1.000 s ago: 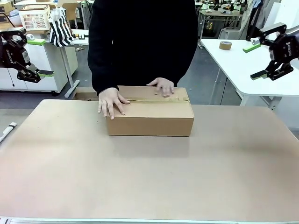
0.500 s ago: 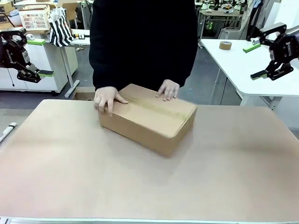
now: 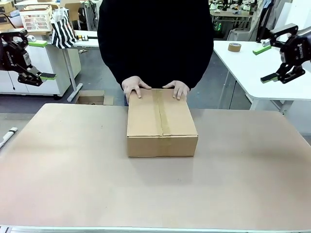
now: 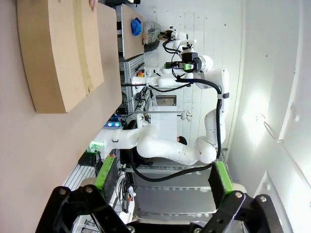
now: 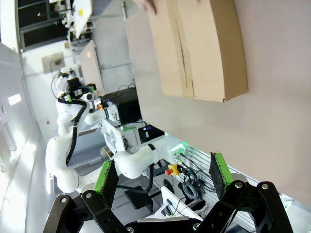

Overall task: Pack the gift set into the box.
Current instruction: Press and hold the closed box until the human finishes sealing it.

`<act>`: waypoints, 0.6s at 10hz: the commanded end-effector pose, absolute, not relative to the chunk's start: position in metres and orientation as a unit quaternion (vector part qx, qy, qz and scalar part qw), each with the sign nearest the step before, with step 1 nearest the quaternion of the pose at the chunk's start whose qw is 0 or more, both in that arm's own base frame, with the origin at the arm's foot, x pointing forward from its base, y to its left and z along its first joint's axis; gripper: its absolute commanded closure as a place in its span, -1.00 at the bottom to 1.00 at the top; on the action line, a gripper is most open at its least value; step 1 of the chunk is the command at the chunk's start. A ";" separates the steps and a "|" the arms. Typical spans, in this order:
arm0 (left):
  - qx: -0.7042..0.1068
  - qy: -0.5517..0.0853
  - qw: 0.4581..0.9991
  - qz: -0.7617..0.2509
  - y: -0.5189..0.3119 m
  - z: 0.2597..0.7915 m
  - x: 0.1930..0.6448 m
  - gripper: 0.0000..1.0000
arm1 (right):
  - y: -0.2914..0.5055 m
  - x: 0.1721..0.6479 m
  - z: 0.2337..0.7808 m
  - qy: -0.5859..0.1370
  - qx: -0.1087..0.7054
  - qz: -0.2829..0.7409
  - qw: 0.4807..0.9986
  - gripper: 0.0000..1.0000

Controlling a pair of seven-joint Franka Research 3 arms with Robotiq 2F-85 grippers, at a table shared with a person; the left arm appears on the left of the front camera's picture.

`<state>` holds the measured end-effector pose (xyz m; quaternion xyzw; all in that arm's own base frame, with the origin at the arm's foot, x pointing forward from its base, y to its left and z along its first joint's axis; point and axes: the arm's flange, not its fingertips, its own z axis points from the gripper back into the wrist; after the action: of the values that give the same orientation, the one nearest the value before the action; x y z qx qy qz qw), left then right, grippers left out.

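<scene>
The person's hands (image 3: pixel 135 86) steady the taped box (image 3: pixel 162 121) on the tabletop (image 3: pixel 73 170). Packing looks finished to us, so our left jaws and right jaws hang released, well clear.

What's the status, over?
Left gripper and right gripper open, held high at sides. Box closed, taped, on table. Person's hands on its far edge.

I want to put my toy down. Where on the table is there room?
The table is bare left of the box, right of it, and in front to the near edge. Crowded only behind, where the person's hands rest on the box.
</scene>
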<state>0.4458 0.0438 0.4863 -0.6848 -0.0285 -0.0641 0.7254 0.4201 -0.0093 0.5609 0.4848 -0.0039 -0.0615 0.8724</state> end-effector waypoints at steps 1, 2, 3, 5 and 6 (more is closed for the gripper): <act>-0.683 -0.024 0.728 -0.062 0.044 0.488 0.442 -1.00 | -0.011 0.419 0.563 -0.002 0.477 -0.067 0.876 -1.00; -0.683 -0.024 0.728 -0.062 0.044 0.488 0.442 -1.00 | -0.011 0.419 0.563 -0.002 0.477 -0.067 0.876 -1.00; -0.683 -0.024 0.728 -0.062 0.044 0.488 0.442 -1.00 | -0.011 0.419 0.563 -0.002 0.477 -0.067 0.876 -1.00; -0.683 -0.024 0.728 -0.062 0.044 0.488 0.442 -1.00 | -0.011 0.419 0.563 -0.002 0.477 -0.067 0.876 -1.00; -0.683 -0.024 0.728 -0.062 0.044 0.488 0.442 -1.00 | -0.011 0.419 0.563 -0.002 0.477 -0.067 0.876 -1.00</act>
<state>0.4458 0.0438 0.4863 -0.6848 -0.0285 -0.0641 0.7254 0.4201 -0.0093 0.5609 0.4848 -0.0039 -0.0615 0.8724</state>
